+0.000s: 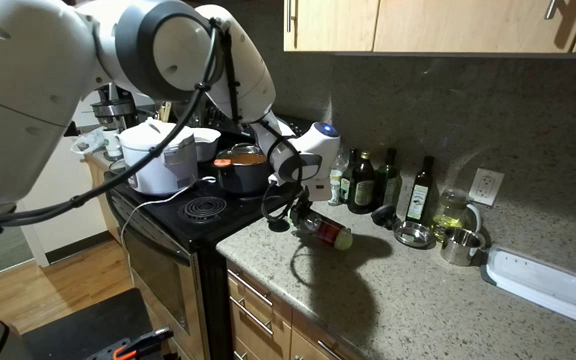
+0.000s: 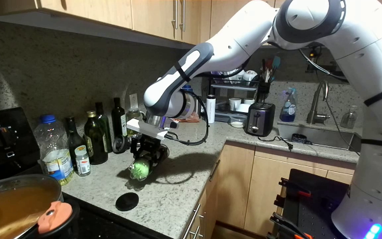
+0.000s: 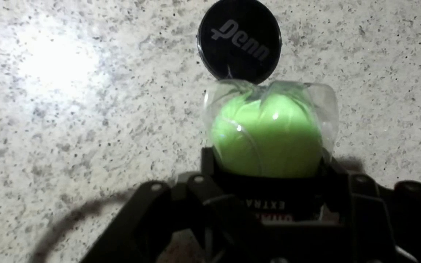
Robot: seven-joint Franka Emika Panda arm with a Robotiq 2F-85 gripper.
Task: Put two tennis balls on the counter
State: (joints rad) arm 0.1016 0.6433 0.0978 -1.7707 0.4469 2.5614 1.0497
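My gripper (image 3: 269,164) is shut on a clear plastic tennis ball can (image 1: 323,227) with a dark and red label. The can is held above the speckled counter (image 1: 448,310), tilted with one end lower. One yellow-green ball (image 1: 343,239) shows at the lower end in an exterior view. Another ball (image 3: 269,135) shows behind the clear moulded closed end in the wrist view; it also shows in an exterior view (image 2: 140,169). Fingers and label hide the can's middle. The gripper (image 2: 148,149) casts a shadow on the counter.
A black Penn lid (image 3: 239,40) lies on the counter near the stove (image 1: 168,220). Dark bottles (image 1: 363,187) stand along the back wall. A metal dish (image 1: 413,234), a metal cup (image 1: 460,246) and a white container (image 1: 538,280) stand to their right. A pot (image 1: 242,170) sits on the stove.
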